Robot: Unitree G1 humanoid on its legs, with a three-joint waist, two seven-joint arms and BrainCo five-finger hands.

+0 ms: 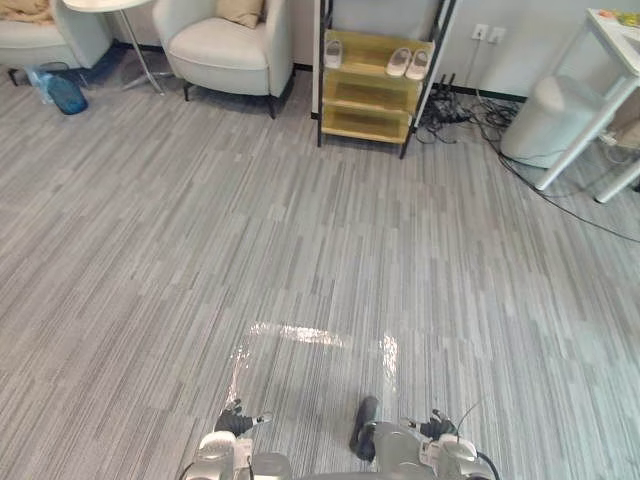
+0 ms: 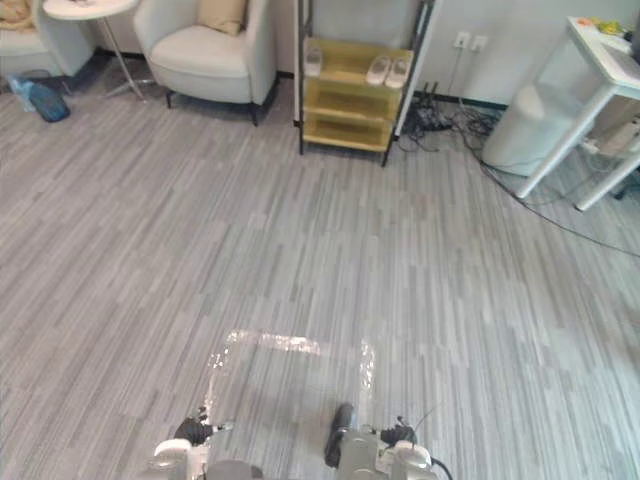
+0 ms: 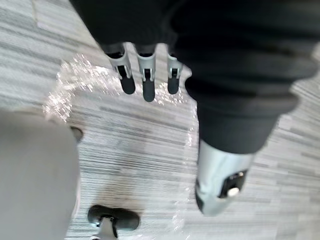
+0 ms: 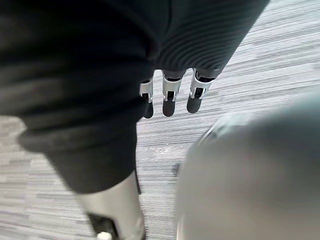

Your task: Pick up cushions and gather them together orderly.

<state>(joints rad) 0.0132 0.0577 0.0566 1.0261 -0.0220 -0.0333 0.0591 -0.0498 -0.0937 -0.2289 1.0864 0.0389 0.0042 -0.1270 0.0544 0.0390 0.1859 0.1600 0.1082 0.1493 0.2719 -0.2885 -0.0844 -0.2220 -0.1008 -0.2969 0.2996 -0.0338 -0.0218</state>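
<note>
Low over the grey striped floor [image 1: 140, 260], the left hand [image 3: 148, 84]: fingers straight and close side by side, thumb set apart, gripping nothing. Same for the right hand [image 4: 169, 97]: straight fingers in a row, pointing down at the floor, empty. Under and just ahead of both hands, a square outline of shiny clear tape [image 1: 300, 335] stuck to the floor.

Far ahead of the hands, toward the left hand's side, a pale armchair [image 1: 215, 50] with a beige cushion [image 1: 240, 10] leaning against its back. Further out on the left hand's side, a second beige cushion [image 1: 25, 10] on another pale seat [image 1: 40, 40], well apart from the first, with a round white side table [image 1: 105, 4] between the two seats. Near that seat, on the floor, a blue bag [image 1: 65, 95].

Straight ahead of the hands, also far off, a black-framed rack with yellow shelves [image 1: 368, 95], white slippers [image 1: 408, 62] on the top one. Far out on the right hand's side, a white cylindrical bin [image 1: 550, 120] beside a white table [image 1: 615, 40], with dark cables [image 1: 465, 110] on the floor between rack and bin. Both cushions well apart from both hands.
</note>
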